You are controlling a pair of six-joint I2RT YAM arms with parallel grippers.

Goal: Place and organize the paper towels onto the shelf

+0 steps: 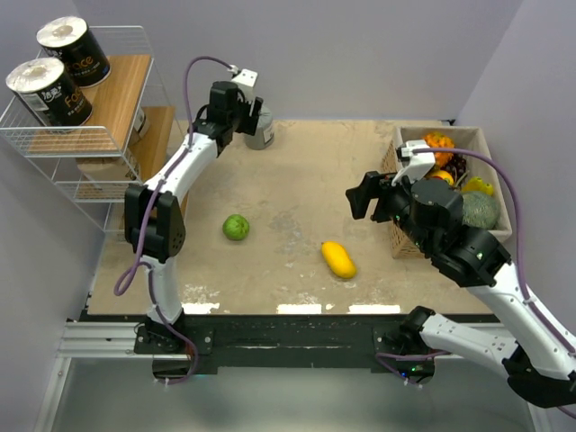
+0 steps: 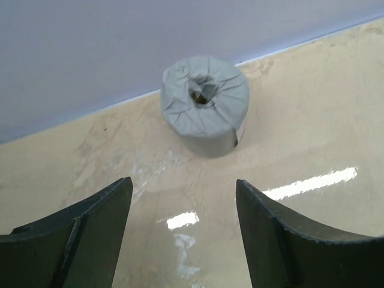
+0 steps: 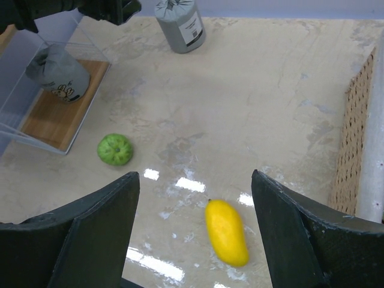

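A grey-wrapped paper towel roll point(image 1: 260, 131) stands upright on the table by the back wall; it also shows in the left wrist view point(image 2: 205, 105) and the right wrist view point(image 3: 180, 25). My left gripper point(image 1: 248, 115) is open and empty just in front of it, jaws wide apart point(image 2: 183, 187), not touching. Two black printed rolls point(image 1: 74, 49) point(image 1: 49, 91) stand on the top tier of the white wire shelf point(image 1: 126, 81). Another wrapped roll point(image 3: 58, 72) sits on a low wooden board. My right gripper point(image 1: 358, 198) is open and empty above the table point(image 3: 195, 178).
A green fruit point(image 1: 236, 227) point(image 3: 115, 149) and a yellow mango point(image 1: 338, 259) point(image 3: 227, 232) lie mid-table. A tan box of fruit point(image 1: 487, 155) stands at the right edge, its woven side near my right gripper point(image 3: 354, 138). The wall is close behind the grey roll.
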